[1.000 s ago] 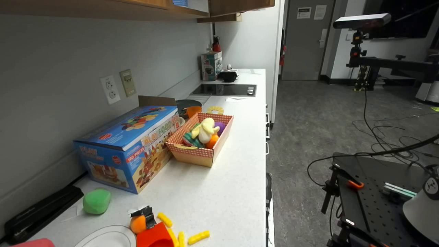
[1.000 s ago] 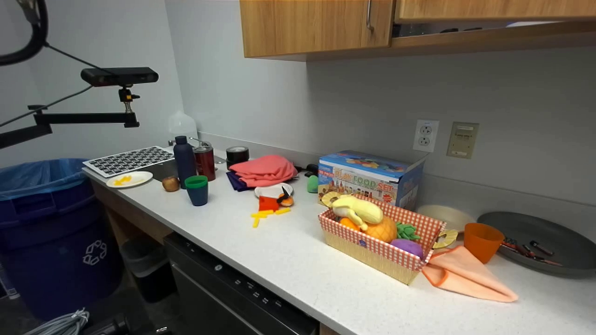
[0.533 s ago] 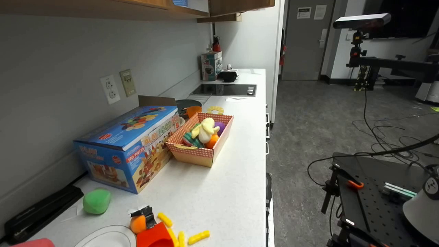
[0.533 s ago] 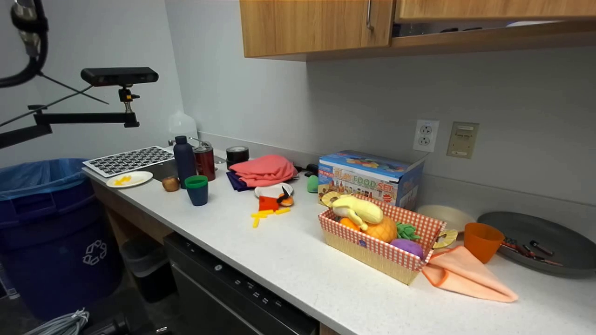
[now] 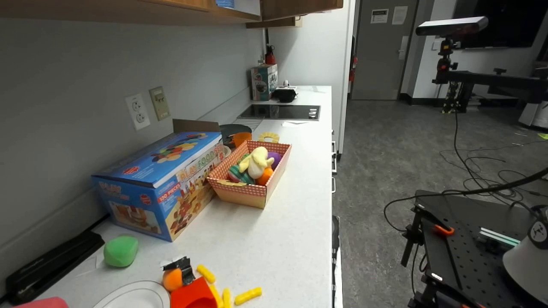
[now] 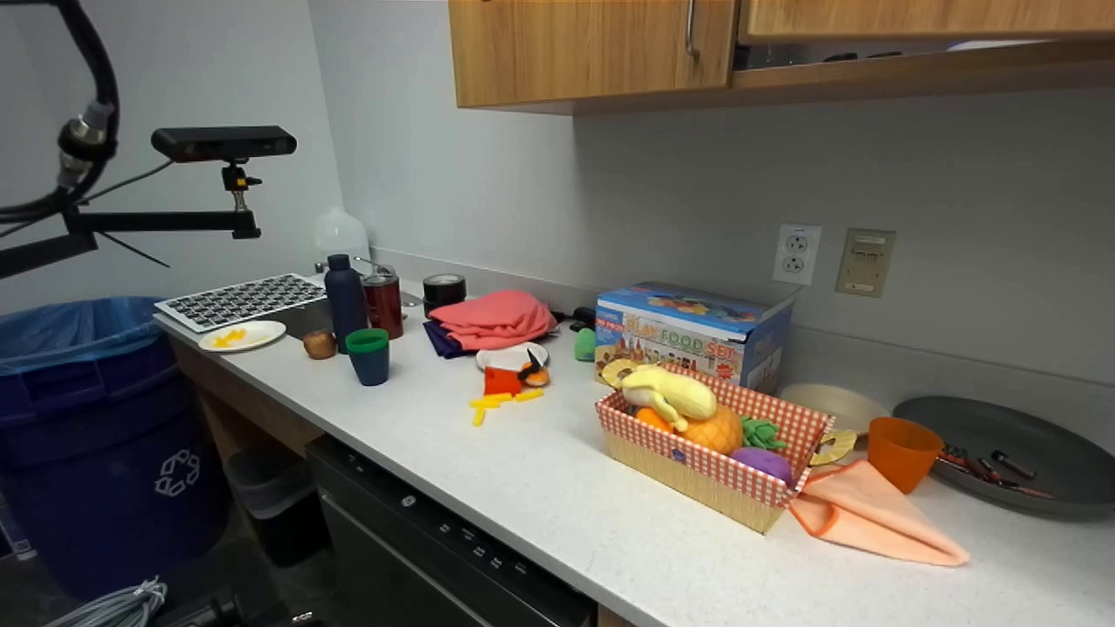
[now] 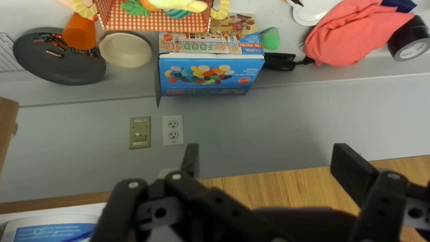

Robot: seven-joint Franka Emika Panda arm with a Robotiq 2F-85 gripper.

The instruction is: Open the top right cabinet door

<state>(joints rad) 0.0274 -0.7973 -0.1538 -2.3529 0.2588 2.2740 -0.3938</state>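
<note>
The top right cabinet door [image 6: 928, 17] is a plain light-brown panel; only its lower part shows, and a strip of the cabinet's inside is visible beneath it. In an exterior view the door [image 5: 302, 9] stands swung out from the cabinet. In the wrist view, which is upside down, the door's edge [image 7: 6, 126] shows at the far left. My gripper [image 7: 268, 159] has its fingers wide apart with nothing between them. Behind them is the neighbouring closed cabinet door [image 7: 285, 185]. The gripper is apart from the open door and outside both exterior views.
The closed left door [image 6: 601, 52] has a metal handle. A white container with a blue label [image 7: 50, 218] sits inside the open cabinet. Below, the counter holds a play food box [image 6: 688, 335], a checkered basket [image 6: 697, 470], a dark pan [image 6: 1010, 453] and an orange cup [image 6: 903, 453].
The arm's thick black cable at the upper left of an exterior view has moved down and to the right. The cabinet doors and the counter objects have not moved.
</note>
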